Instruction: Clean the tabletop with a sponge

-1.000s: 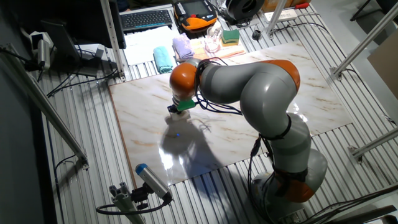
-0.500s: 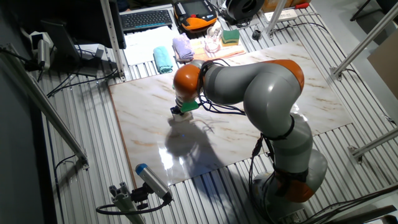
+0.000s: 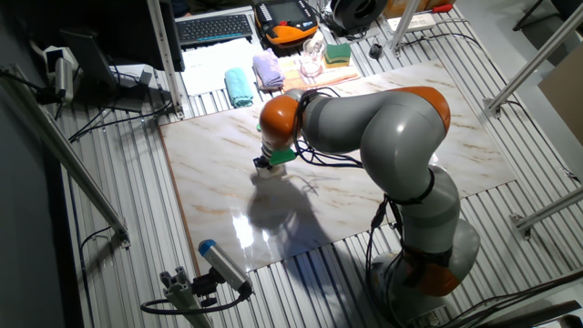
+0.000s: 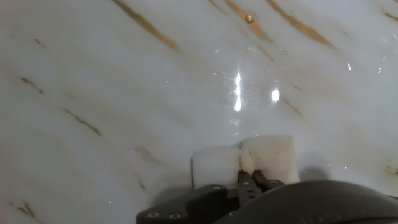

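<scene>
The gripper [image 4: 252, 178] is closed on the sponge [image 4: 245, 158]. In the hand view its two dark fingertips [image 4: 244, 180] sit almost together at the middle of the sponge's near edge, and the cream block is pinched into a crease there, bulging into a lobe on either side. The sponge extends away from the jaws and lies flat on the tabletop [image 4: 124, 81].

In the fixed view the sponge [image 3: 265, 171] shows as a small pale block directly under the gripper [image 3: 267, 165], on the left-centre part of the tabletop [image 3: 209, 173], well clear of the slab's brown edge. Full contact between sponge and slab appears likely from the hand view, though the underside itself cannot be seen.

The arm [image 3: 373, 128] reaches leftward over the slab from its base at the near right side. Its orange wrist joint [image 3: 279, 117] stands above the gripper, with a green part [image 3: 282, 156] just beside the fingers.

The slab surface is glossy, with bright light reflections ahead of the sponge and tan veins running diagonally.

Behind the slab, on the ribbed metal surface, lie a teal cloth [image 3: 240, 87], a lilac cloth [image 3: 267, 69] and a green-and-yellow sponge [image 3: 338, 54], all well apart from the gripper.
</scene>
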`<state>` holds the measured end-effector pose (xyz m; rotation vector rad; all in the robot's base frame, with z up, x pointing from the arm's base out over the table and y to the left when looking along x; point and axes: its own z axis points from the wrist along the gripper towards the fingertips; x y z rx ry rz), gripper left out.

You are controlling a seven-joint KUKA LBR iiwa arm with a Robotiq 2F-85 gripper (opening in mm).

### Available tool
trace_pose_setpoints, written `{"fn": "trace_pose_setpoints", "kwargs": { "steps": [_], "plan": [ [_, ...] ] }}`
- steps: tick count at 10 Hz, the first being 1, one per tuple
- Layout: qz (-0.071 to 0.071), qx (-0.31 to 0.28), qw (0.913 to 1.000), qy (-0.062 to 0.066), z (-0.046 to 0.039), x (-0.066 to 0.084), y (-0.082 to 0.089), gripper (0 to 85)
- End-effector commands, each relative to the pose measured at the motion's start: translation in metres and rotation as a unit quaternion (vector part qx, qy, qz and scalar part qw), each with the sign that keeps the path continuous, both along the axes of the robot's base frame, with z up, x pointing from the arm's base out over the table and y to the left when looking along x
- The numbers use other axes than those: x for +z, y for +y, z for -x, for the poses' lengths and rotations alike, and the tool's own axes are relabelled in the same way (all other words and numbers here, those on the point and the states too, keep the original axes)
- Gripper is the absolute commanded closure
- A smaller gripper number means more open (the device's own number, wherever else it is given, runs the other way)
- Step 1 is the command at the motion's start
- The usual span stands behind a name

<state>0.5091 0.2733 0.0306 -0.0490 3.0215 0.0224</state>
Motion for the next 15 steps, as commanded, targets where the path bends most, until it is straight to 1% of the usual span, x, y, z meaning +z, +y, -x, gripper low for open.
{"fn": "trace_pose_setpoints", "kwargs": {
  "steps": [1, 4, 6, 10, 12, 15],
  "plan": [
    [0.000, 0.001, 1.0000, 0.000, 0.0013, 0.000, -0.002, 85.0],
    [-0.001, 0.001, 1.0000, 0.003, 0.0038, 0.004, -0.005, 85.0],
    [0.001, 0.003, 1.0000, 0.004, 0.0049, 0.006, -0.009, 85.0],
    [0.003, 0.007, 1.0000, -0.001, 0.0067, 0.006, -0.017, 85.0],
    [0.008, 0.010, 0.9999, -0.003, 0.0077, 0.008, -0.023, 85.0],
    [0.011, 0.011, 0.9999, -0.006, 0.0092, 0.007, -0.027, 85.0]
  ]
}}
